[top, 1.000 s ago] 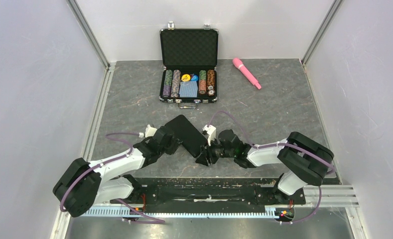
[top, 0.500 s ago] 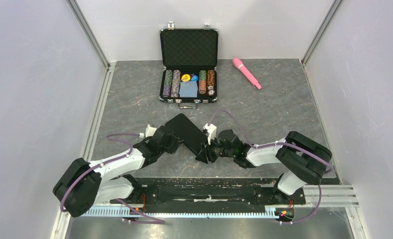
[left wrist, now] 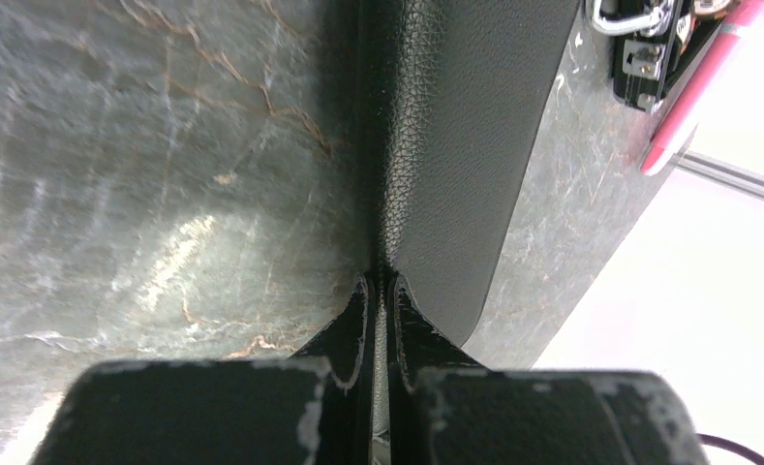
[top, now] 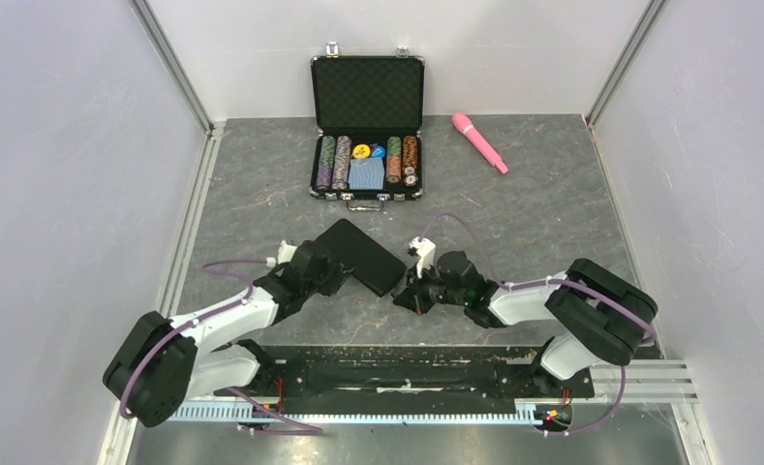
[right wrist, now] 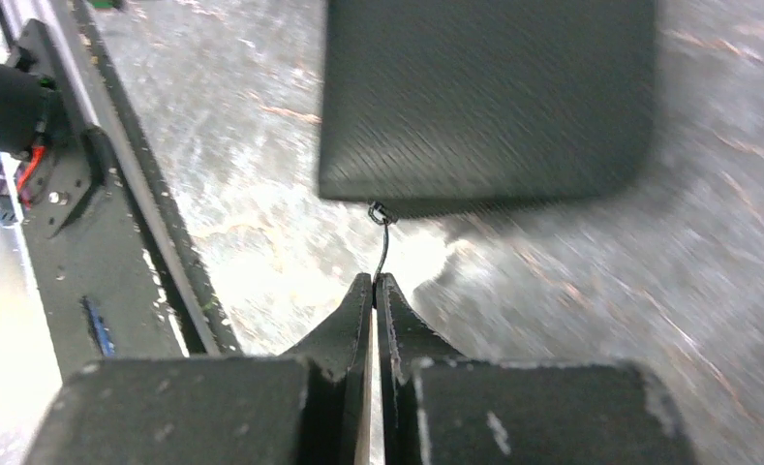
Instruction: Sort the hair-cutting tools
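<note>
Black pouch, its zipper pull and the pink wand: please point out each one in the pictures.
black pouch (top: 363, 257), top external view, middle of its upper face.
zipper pull (right wrist: 379, 210), right wrist view, small knob at the pouch's edge.
pink wand (top: 480, 142), top external view, middle of its shaft.

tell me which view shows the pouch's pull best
Right wrist: the pull runs from the pouch edge into the shut right gripper. Top external: too small to see; left wrist: only the pouch.

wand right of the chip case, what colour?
Pink. The wand shows best in the top external view.
</note>
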You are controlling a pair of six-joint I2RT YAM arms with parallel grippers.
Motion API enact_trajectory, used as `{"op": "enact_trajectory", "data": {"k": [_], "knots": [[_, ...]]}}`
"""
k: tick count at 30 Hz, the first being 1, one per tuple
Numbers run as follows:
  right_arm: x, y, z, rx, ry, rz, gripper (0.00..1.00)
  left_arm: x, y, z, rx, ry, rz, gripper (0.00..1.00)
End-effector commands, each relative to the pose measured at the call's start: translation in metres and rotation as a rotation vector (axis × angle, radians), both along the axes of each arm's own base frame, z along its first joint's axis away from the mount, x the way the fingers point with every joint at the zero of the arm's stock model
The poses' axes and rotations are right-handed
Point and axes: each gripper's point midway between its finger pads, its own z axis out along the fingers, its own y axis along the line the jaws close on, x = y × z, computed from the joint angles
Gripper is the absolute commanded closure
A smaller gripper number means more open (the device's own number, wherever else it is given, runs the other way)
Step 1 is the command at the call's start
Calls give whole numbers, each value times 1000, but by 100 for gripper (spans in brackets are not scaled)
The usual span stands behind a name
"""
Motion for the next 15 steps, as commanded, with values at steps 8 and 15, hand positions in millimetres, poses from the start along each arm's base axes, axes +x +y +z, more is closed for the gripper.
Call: {"op": "enact_trajectory", "data": {"k": [8,15], "knots": [[14,-60,-21,-139,-17,-144,100,16,5,5,100,1,-169,98],[-10,-34,-8,-127,-56,29,100,21,-23,-6,202,40,-454,79]]}}
